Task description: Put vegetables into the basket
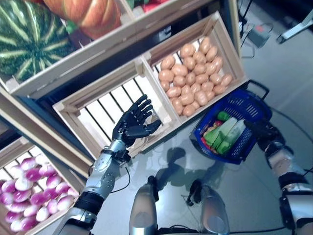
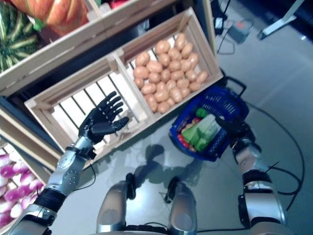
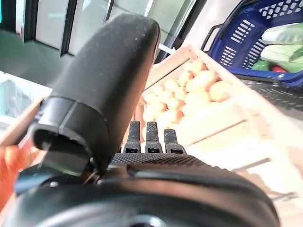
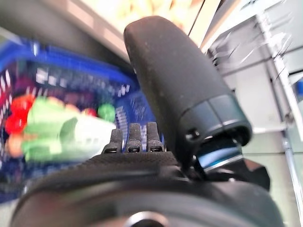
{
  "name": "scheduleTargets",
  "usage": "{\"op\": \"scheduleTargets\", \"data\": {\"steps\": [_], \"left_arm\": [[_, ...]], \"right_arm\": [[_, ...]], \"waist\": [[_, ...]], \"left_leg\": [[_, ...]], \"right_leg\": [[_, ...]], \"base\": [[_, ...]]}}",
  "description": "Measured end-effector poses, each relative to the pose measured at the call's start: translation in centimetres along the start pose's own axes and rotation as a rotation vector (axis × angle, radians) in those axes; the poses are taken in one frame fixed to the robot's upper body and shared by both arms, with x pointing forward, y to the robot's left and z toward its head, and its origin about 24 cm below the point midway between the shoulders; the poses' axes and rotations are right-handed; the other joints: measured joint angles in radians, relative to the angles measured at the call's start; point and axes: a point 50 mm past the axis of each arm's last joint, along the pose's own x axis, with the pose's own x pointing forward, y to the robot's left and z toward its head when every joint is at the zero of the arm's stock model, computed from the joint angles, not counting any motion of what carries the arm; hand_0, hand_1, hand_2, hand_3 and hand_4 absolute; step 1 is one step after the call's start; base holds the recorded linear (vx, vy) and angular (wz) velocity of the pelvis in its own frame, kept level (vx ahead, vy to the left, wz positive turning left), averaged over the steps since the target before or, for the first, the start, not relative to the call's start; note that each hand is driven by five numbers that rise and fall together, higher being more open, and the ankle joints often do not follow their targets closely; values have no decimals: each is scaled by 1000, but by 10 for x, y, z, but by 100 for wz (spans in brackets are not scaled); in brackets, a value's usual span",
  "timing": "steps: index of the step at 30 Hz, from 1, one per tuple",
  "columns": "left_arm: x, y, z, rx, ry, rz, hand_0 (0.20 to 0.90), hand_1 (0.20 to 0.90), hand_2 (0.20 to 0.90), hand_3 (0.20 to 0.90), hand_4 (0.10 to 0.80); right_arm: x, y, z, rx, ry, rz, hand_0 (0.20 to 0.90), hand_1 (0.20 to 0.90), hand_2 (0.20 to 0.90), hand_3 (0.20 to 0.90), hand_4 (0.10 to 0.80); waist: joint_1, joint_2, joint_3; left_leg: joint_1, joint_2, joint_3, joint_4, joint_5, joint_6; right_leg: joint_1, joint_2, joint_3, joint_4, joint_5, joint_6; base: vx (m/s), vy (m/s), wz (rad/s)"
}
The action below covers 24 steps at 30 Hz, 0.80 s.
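Left eye view: no readable writing shows anywhere. A grey, glossy floor lies below a slanted wooden display. The landmark is the empty slatted crate. The left hand hovers over the crate's near corner with its fingers spread apart and holding nothing. Just right of the crate sits the potato crate, full of brown potatoes. Above the crate, on the upper shelf, are a green pumpkin and an orange pumpkin. Lower left of the crate is a bin of purple-and-white turnips. Right of the crate, past the potatoes, the blue basket holds green and red vegetables; the right hand is at its right rim, and its fingers do not grip the rim.

Right eye view: the same layout, with a grey stand foot on the floor far right of the crate.

Left wrist view: the thumb stands up, the fingers straight, potatoes and basket beyond.

Right wrist view: the basket and the vegetables show blurred past the straight fingers.
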Motion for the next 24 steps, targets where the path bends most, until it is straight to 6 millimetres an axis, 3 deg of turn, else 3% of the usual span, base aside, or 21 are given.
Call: {"op": "scheduleTargets", "data": {"steps": [5, 9, 15, 24], "left_arm": [[-32, -2, -43, 35, 178, -15, 900, 900, 900, 900, 800], [-60, -3, -73, 23, 332, -43, 900, 900, 900, 900, 800], [-91, -8, -107, -48, 508, -88, 900, 900, 900, 900, 800], [-129, -17, -143, -88, 694, -59, 900, 900, 900, 900, 800]], "right_arm": [[-27, 1, -67, 154, 81, 34, 900, 900, 900, 900, 800], [-52, 4, -111, 179, 164, 49, 900, 900, 900, 900, 800], [-73, 11, -145, 154, 279, 94, 900, 900, 900, 900, 800], [-102, 26, -174, 165, 366, 285, 900, 900, 900, 900, 800]], "waist": [[-18, 4, -143], [-26, 6, -199], [-27, 1, -232], [-31, -13, -269]], "left_leg": [[165, -27, 15, -217, 51, 1], [247, -53, 33, -306, 61, 11], [297, -83, 41, -368, 71, 22], [303, -84, 40, -370, 71, 22]], "right_leg": [[157, 38, 3, -226, 71, 35], [248, 46, 10, -350, 113, 64], [313, 42, 10, -456, 159, 86], [325, 44, 10, -468, 163, 92]], "base": [[82, 116, -5], [15, 83, -4], [-21, 40, -2], [-8, 3, 0]]}}
